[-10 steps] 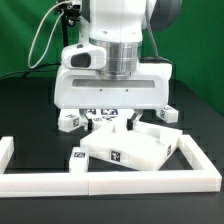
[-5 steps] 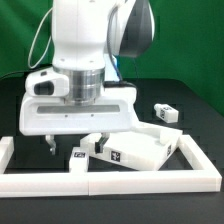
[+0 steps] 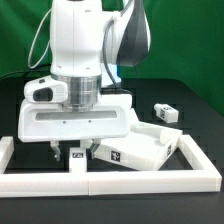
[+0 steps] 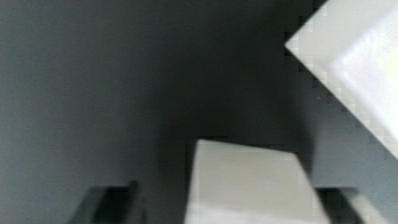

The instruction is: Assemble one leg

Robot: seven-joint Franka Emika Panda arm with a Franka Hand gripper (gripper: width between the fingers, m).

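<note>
A small white leg (image 3: pixel 78 157) with a black-and-white marker tag lies on the black table, just off the left corner of the large white slab (image 3: pixel 140 150). My gripper (image 3: pixel 75 149) is low over this leg, open, with one finger on either side of it. In the wrist view the leg (image 4: pixel 249 180) lies between the two dark fingers (image 4: pixel 118 205) with a gap on the left side only. The gripper (image 4: pixel 222 206) is not closed on it. A corner of the slab (image 4: pixel 356 60) shows beyond.
A second leg (image 3: pixel 167 112) lies on the table at the exterior view's right, behind the slab. A low white wall (image 3: pixel 110 181) runs along the front, with ends rising at both sides. The robot's body hides the table behind it.
The arm has moved toward the exterior view's left and come down, so the open fingers now straddle the leg by the slab's left corner. The slab has not moved.
</note>
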